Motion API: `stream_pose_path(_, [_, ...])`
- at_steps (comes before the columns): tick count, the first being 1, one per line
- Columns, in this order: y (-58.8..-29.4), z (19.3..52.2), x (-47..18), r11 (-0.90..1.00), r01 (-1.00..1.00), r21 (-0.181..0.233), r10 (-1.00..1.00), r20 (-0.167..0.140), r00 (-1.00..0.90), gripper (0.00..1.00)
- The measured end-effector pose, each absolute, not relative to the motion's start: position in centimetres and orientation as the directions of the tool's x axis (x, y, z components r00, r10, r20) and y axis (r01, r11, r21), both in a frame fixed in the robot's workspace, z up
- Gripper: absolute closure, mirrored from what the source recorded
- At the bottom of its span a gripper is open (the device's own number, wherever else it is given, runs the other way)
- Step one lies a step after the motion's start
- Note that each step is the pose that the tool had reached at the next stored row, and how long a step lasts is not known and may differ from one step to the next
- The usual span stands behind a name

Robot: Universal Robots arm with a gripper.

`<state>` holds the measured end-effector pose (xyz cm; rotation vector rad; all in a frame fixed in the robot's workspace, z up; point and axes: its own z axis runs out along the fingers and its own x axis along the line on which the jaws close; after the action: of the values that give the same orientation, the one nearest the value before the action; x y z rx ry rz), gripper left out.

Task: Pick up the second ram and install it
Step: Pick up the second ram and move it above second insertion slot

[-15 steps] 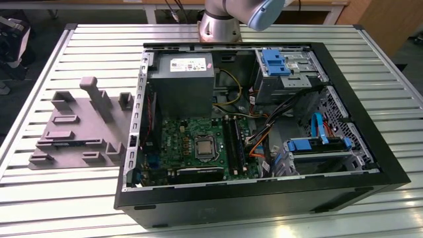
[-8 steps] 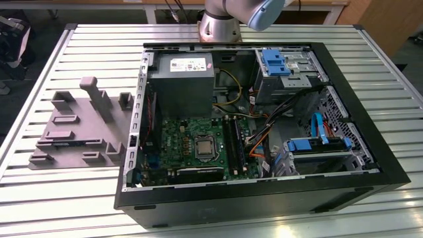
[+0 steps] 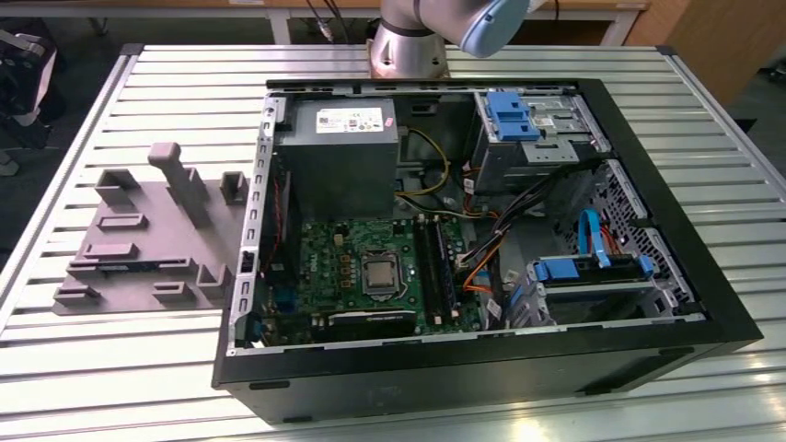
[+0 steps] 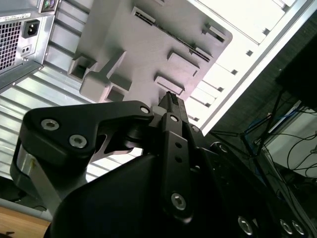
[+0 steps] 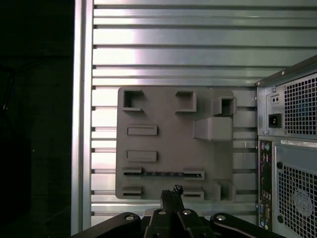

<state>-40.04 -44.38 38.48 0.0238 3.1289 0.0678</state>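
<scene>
The second ram (image 5: 162, 173) is a thin dark stick lying in the holders of a grey fixture plate (image 5: 168, 144) on the slatted table. In the exterior view, the ram (image 3: 129, 265) shows as a bluish strip on the plate (image 3: 147, 230), to the left of the open computer case (image 3: 491, 230). My gripper (image 5: 171, 191) hangs well above the plate's edge nearest the ram, its fingertips (image 4: 168, 99) pressed together, shut and holding nothing. The black memory slots (image 3: 433, 267) lie on the green motherboard (image 3: 356, 276) inside the case.
The case holds a grey power supply (image 3: 338, 157), blue drive bays (image 3: 510, 115) and loose cables (image 3: 491, 249). Its rear panel (image 5: 292, 148) stands beside the fixture plate. The arm's base (image 3: 411, 41) is behind the case. The slatted table top (image 3: 123, 368) runs around everything.
</scene>
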Motion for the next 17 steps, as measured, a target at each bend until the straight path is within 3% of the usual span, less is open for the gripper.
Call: stream_pose_path(17, [-44.38, 38.49, -40.04, 0.999, -0.004, 0.043, -0.004, -0.011, -1.000, 0.89])
